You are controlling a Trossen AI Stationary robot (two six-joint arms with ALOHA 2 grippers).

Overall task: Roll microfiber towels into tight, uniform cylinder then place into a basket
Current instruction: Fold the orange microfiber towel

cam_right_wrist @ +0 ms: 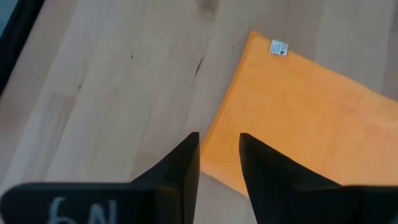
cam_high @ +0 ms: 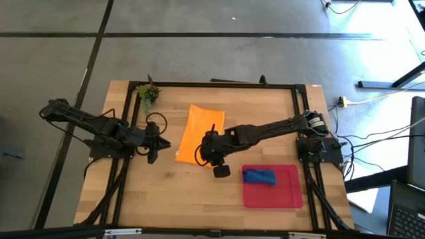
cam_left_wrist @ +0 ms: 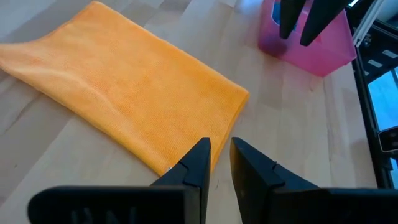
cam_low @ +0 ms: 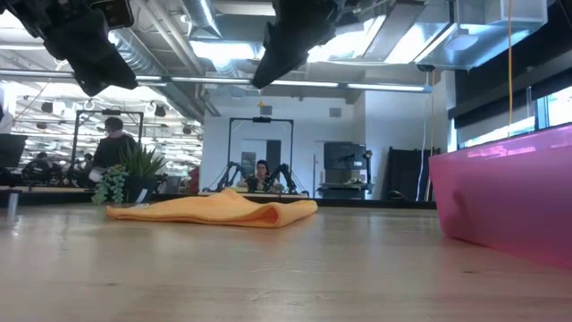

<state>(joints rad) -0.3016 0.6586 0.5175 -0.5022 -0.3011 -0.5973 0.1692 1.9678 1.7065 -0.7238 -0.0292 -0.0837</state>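
Above the orange towel's [cam_high: 200,132] near edge, right hand [cam_right_wrist: 219,155] slightly parted, empty, left hand [cam_left_wrist: 219,163] likewise, beside it

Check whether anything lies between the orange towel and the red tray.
Nothing visible does: bare wood separates the orange towel from the red tray. The right pincer hangs above the towel's near edge, not on the table.

An orange towel [cam_high: 200,133] is spread flat on the wooden counter [cam_high: 166,192], folded into a long rectangle, with a small white label [cam_right_wrist: 279,47] at one corner. A blue towel [cam_high: 259,176] is seen bunched into a roll inside the shallow red tray [cam_high: 272,196], well apart from the orange one.
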